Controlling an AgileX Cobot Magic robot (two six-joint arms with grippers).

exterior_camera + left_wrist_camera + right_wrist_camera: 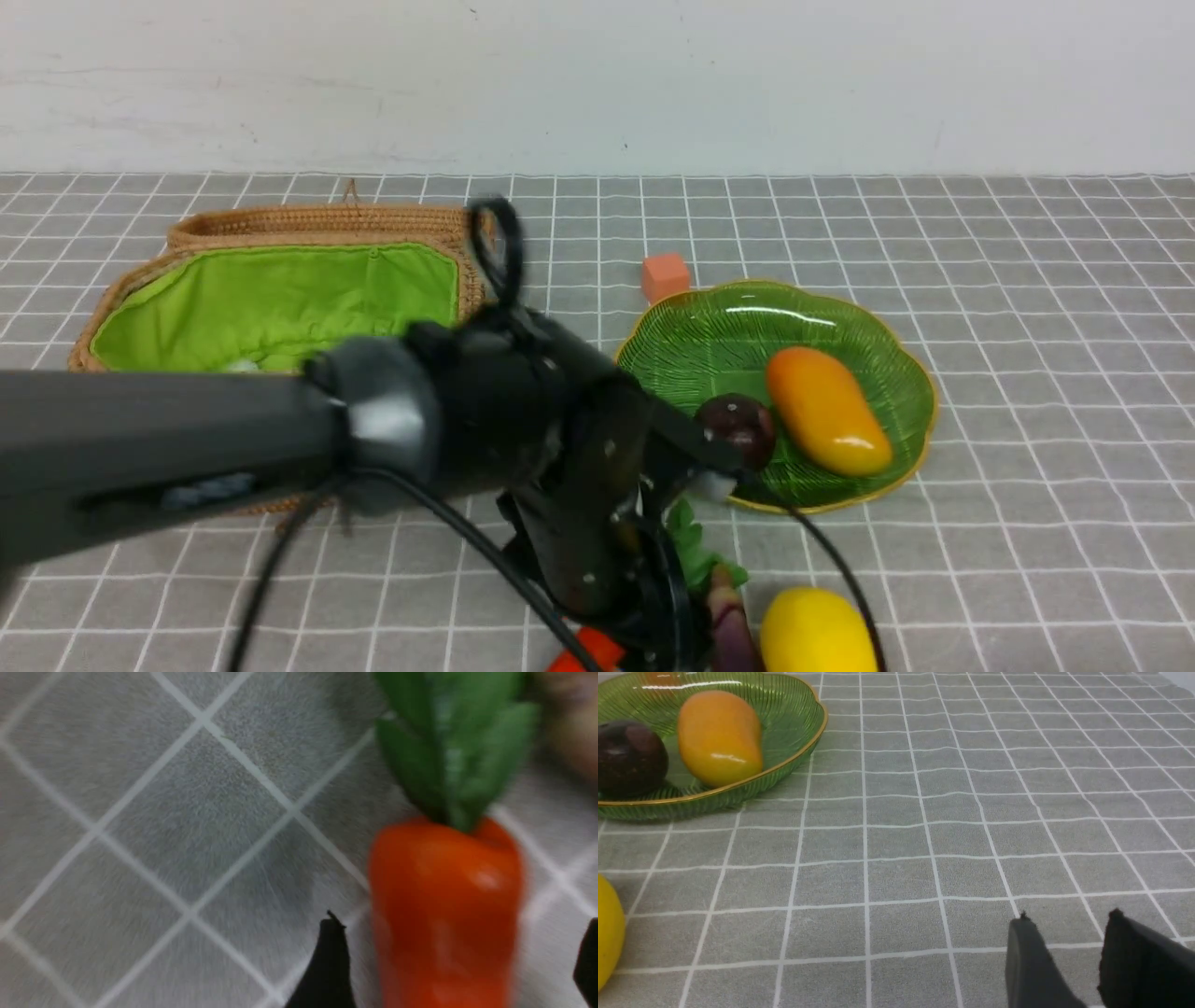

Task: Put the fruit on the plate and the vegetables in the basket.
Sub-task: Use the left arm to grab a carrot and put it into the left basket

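The scalloped green glass plate (878, 359) holds the orange-yellow mango (829, 411) and, beside it, the dark maroon plum (738, 430). Nearer the robot than the plate lie the yellow lemon (818, 633), the slender purple eggplant (734, 635) just beside it, and the orange carrot (446, 914), partly hidden in the front view. The left gripper (453, 961) has its jaws spread wide, one on each side of the carrot, gripping nothing. Left of the plate, well apart, stands the green-lined wicker basket (280, 299); something pale inside is mostly hidden. The small orange cube (666, 277) sits just beyond the plate's rim. The right gripper (1073, 956), right of the plate, has its jaws partly apart and empty.
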